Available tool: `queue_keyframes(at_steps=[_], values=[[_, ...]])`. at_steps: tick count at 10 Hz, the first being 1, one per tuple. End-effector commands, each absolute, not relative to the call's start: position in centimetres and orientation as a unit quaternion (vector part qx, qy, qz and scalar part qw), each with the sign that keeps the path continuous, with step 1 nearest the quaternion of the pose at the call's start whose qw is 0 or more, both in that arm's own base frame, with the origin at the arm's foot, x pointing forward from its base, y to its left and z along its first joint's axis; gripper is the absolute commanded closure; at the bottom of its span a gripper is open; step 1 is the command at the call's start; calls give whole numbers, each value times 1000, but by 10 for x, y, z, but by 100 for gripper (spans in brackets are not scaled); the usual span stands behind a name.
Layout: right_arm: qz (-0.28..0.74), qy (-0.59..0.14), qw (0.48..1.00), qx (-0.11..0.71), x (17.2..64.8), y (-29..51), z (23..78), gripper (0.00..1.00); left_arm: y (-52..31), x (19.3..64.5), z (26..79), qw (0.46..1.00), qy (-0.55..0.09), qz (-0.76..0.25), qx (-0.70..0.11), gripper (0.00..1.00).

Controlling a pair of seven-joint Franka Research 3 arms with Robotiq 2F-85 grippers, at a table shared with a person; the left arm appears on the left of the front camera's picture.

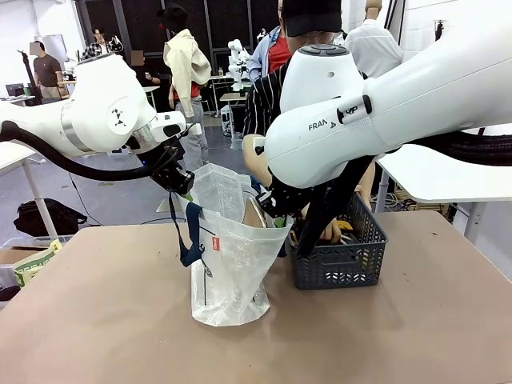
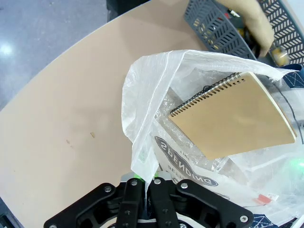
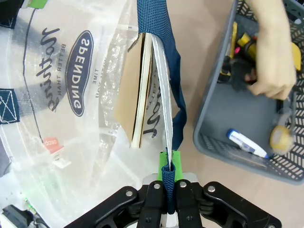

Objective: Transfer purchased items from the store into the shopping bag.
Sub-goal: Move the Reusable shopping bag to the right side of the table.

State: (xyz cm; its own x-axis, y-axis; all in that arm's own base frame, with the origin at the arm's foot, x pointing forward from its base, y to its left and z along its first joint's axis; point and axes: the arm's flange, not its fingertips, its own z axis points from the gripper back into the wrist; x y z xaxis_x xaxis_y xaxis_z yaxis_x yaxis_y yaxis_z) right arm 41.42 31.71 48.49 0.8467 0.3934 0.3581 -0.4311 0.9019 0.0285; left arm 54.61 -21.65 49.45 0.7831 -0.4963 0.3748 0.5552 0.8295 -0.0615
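We see a translucent white shopping bag [image 1: 232, 268] standing upright near the middle of a brown table [image 1: 96, 312]. The store [image 1: 336, 274], a dark grey mesh basket, sits just beside it on the robot's right.

The left gripper [image 1: 182, 186] hangs over the bag's left side. In its wrist view, its fingers are pressed together with the bag's thin plastic rim pinched between them. The right gripper [image 3: 169, 166] is clamped tight on the bag's navy strap handle [image 3: 154, 28], with a green pad flat against the webbing. Between the two, the mouth of the bag gapes wide.

Inside the bag, a tan spiral-bound notebook [image 2: 232, 116] stands on edge, leaning against the wall. The bag bears a navy oval logo [image 3: 78, 71] and a small red tag [image 3: 50, 141].

A person's hand [image 3: 270, 61] reaches into the basket, its fingers around a dark and yellow item we cannot identify. On the basket floor lie a white pen-like tube [image 3: 246, 144] and a yellowish roll [image 3: 281, 137].
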Motion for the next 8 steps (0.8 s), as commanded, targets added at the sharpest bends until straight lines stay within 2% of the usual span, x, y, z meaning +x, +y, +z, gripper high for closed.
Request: queue_keyframes(at_steps=[1,8], values=[[219,-179,957,64,416,317,486,100,-215,546,495,940,-180,-278,-83,100],[219,-179,957,64,416,317,486,100,-215,546,495,940,-180,-278,-83,100]])
